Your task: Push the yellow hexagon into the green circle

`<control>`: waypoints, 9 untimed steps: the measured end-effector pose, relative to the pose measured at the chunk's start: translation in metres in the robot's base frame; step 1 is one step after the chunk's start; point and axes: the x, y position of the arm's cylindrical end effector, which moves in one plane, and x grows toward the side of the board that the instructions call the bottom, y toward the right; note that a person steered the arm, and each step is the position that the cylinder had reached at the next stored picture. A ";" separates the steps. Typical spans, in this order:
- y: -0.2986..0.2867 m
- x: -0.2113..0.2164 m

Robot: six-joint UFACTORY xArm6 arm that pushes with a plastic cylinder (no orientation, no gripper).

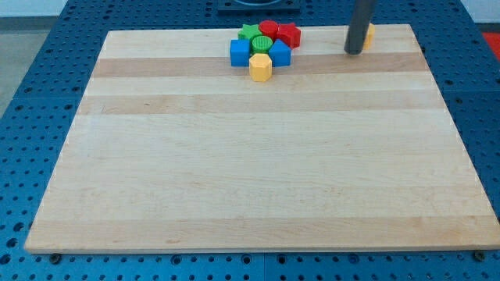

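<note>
**Yellow hexagon already snug against the green circle**

So the yellow hexagon (260, 67) sits at the bottom of a tight cluster near the surface's (258, 172) top edge, touching the green circle (261, 43) just above it. Blue blocks (240, 52) and (280, 54) flank them, with a green star (249, 32) and red blocks (268, 29), (289, 34) behind. My tip (353, 51) is well off to the view's right, beside another yellow block (368, 33). No pincer here, just the rod.
</note>
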 end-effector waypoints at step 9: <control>-0.155 0.074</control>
